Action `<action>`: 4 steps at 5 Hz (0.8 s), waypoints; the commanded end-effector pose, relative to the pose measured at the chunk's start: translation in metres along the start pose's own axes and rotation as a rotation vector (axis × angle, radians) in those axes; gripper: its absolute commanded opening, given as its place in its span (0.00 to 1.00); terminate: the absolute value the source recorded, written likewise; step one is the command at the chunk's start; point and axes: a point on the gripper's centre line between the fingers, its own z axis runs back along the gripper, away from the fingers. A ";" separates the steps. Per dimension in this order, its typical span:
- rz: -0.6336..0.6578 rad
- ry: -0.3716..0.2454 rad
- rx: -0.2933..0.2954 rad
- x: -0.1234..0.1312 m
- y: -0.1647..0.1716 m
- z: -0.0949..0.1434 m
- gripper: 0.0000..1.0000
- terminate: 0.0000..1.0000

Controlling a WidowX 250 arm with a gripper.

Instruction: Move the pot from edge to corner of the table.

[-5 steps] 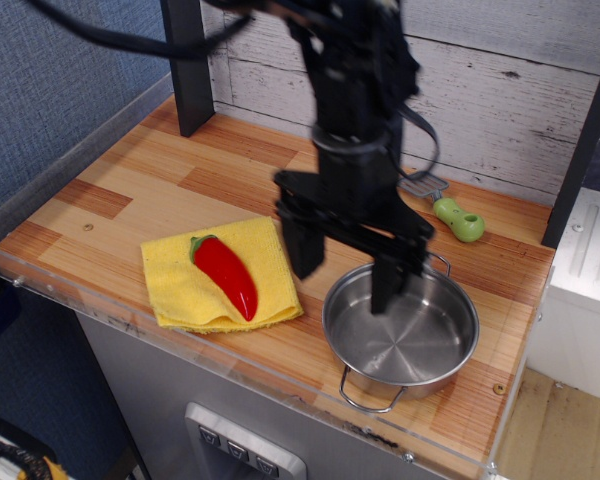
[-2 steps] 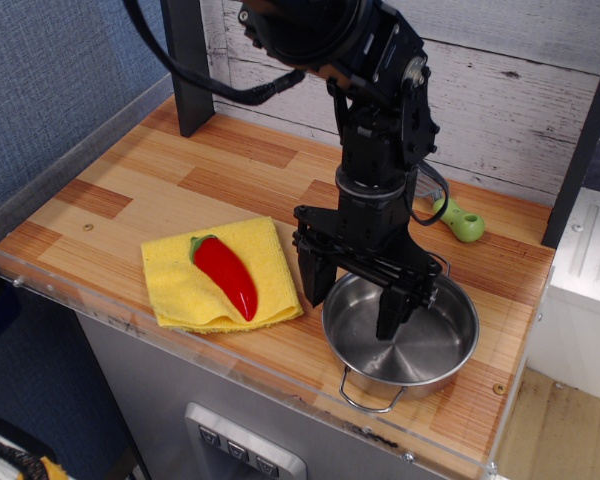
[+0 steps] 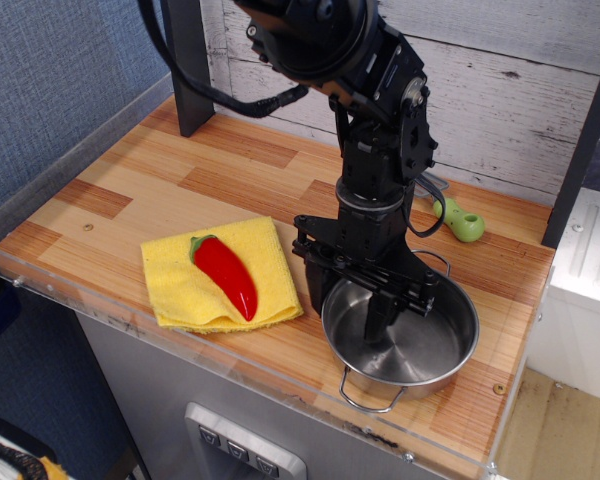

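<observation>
The shiny steel pot (image 3: 425, 345) sits on the wooden table (image 3: 150, 180) near its front edge, right of centre, with one wire handle toward the front and one at the back. My gripper (image 3: 348, 306) is lowered over the pot's left side. One finger is outside the left rim and the other finger (image 3: 378, 320) is inside the bowl. The jaws stand apart, straddling the rim, with a narrow gap. The contact with the rim is hidden by the fingers.
A yellow cloth (image 3: 180, 285) with a red pepper (image 3: 227, 275) lies left of the pot. A green-handled tool (image 3: 462, 223) lies behind the pot near the back wall. A black post (image 3: 185, 60) stands at the back left. A clear acrylic rim (image 3: 70, 290) edges the table.
The gripper has come down onto the pot's left rim and its fingers have drawn closer together. The pot, cloth and pepper have not moved.
</observation>
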 end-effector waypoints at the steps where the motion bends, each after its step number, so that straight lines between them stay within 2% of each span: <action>1: -0.025 -0.024 0.002 0.000 -0.001 0.005 0.00 0.00; 3: -0.058 -0.016 -0.024 -0.001 -0.005 0.015 0.00 0.00; 4: -0.077 -0.033 -0.057 0.000 -0.008 0.032 0.00 0.00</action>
